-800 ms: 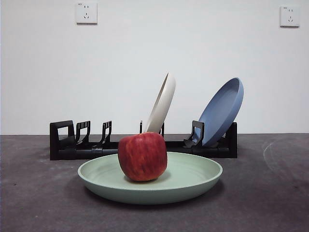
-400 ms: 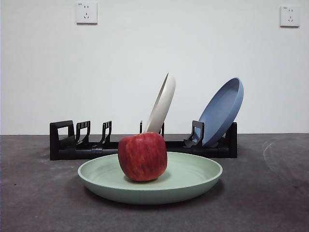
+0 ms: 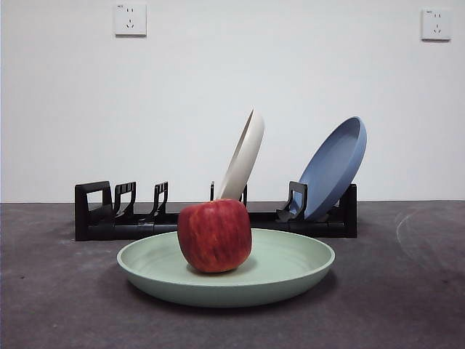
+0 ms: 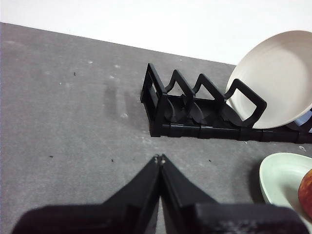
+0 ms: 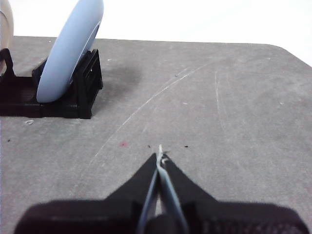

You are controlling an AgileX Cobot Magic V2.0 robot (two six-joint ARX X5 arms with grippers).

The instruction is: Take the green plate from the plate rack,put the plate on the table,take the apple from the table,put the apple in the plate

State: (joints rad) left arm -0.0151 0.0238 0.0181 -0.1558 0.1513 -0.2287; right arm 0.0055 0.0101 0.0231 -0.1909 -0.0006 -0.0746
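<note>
Apple (image 3: 215, 235) resting in green plate (image 3: 290, 265) on table (image 3: 407, 291), before plate rack (image 3: 94, 211). Left gripper (image 4: 160, 159) closed, empty, well apart from plate. Right gripper (image 5: 160, 155) closed, empty, over bare table right of plate rack.

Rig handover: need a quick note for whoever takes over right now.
Left end effector: shut, empty, above the table near the plate rack.
Right end effector: shut, empty, over bare table beside the blue plate.
Green plate lies flat on the table in front of the rack; the apple sits in it.
Cream-white plate and blue plate stand in the rack.
Done: all steps. Left: nothing visible.
</note>
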